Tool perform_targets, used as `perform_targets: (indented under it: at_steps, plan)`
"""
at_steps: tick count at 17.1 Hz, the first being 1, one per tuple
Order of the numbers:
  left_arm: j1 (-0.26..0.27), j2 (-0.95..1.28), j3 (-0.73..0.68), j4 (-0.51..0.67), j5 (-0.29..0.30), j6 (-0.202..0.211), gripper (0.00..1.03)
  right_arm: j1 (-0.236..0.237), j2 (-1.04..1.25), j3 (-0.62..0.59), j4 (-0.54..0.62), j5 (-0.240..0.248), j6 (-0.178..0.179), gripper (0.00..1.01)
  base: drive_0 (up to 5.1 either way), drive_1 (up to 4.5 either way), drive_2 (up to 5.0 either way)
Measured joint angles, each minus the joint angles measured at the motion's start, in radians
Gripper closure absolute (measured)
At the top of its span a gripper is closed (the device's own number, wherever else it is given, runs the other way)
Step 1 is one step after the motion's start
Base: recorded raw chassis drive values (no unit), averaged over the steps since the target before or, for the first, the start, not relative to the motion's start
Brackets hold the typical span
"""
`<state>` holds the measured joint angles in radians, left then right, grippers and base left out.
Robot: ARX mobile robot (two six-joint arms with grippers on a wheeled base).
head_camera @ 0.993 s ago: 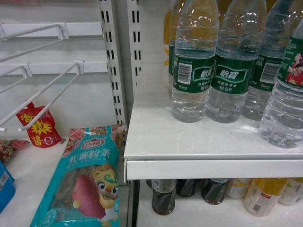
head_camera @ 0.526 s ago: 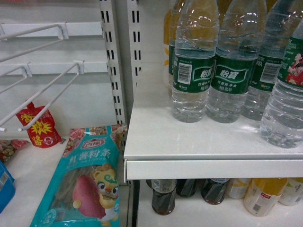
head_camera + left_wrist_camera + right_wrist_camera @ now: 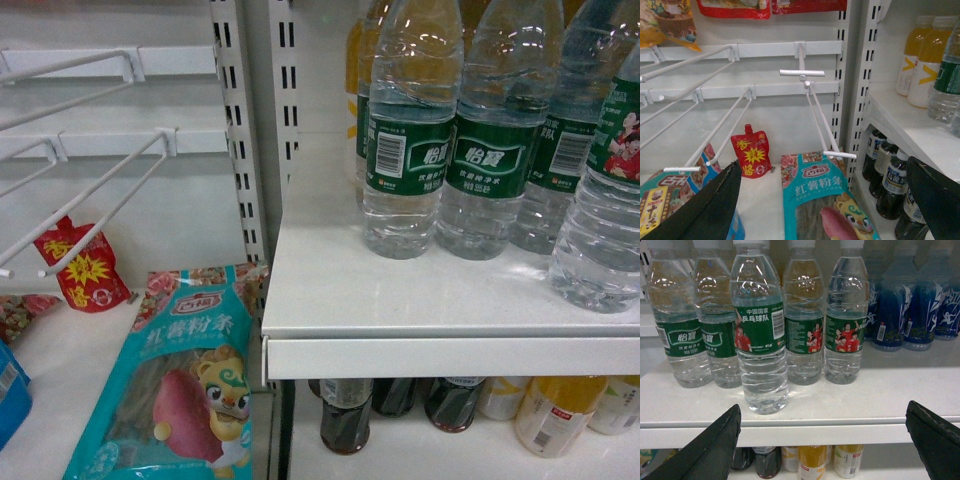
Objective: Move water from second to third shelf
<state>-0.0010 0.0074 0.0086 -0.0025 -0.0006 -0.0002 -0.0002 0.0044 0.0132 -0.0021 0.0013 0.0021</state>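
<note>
White shelf (image 3: 850, 405) holds the water (image 3: 760, 335) near its front edge; both hands spread, touching nothing.

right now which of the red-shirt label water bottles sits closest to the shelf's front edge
The water bottle with the barcode and white Chinese text facing out. It stands forward of the row, while the two other red-shirt bottles sit further back.

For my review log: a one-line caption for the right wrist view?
Open right gripper faces the water standing foremost on the white shelf.
</note>
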Motion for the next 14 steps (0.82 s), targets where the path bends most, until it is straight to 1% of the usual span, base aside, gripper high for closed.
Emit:
perform_targets:
  at_steps: [14]
  plan:
    - [0.0, 0.0, 0.0, -0.001, -0.001, 0.0, 0.05, 0.0, 0.0, 0.0, 0.0, -0.002, -0.001, 0.03, 0.0, 0.0, 0.0]
